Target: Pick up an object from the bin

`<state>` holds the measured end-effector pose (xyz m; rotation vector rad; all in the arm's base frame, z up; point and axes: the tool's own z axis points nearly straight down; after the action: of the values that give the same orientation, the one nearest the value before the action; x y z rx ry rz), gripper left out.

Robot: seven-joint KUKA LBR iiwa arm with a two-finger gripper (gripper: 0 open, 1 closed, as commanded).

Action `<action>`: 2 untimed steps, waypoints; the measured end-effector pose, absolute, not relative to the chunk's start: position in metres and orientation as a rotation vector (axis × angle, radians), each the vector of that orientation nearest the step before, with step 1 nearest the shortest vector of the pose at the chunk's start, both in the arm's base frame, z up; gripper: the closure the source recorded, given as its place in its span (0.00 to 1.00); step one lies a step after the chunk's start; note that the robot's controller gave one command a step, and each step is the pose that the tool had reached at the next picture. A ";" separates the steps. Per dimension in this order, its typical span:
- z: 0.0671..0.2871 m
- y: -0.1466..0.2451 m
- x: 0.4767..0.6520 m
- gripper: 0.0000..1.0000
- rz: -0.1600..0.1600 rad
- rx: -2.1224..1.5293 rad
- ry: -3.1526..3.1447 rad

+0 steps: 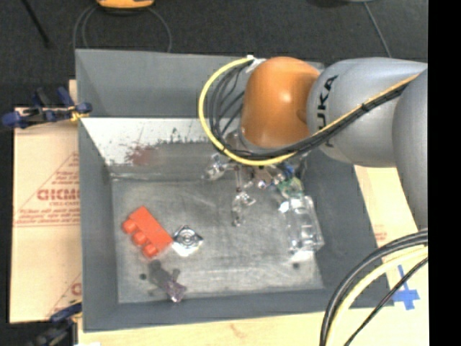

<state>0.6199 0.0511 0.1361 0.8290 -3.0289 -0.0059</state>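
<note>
1. Left part of the bin [94, 215]: an orange-red toy brick [146, 233], a silvery round piece [186, 241] just beside it, and a small dark piece [166, 280] nearer the front wall.
2. Centre: the hand [241, 197] hangs over a cluster of small clear and coloured pieces near the back wall. I cannot tell whether it is apart or together.
3. Right: a clear plastic piece [302, 225] lies near the hand.
4. Judgement: this is the approach step, with nothing grasped. The next move calls for centring over one piece, probably the clear one, before descending.
5. The arm [374, 114] reads "KUKA".

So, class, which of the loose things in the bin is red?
The studded block at far left. The round silvery piece beside it, the dark piece below and the clear piece at right are not.
</note>
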 end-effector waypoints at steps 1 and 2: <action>0.125 0.125 0.577 0.00 -0.009 0.857 -3.023; 0.076 0.103 0.560 0.00 -0.002 0.933 -3.005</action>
<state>0.5600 0.1034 0.0763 0.9333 -3.0053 -0.0023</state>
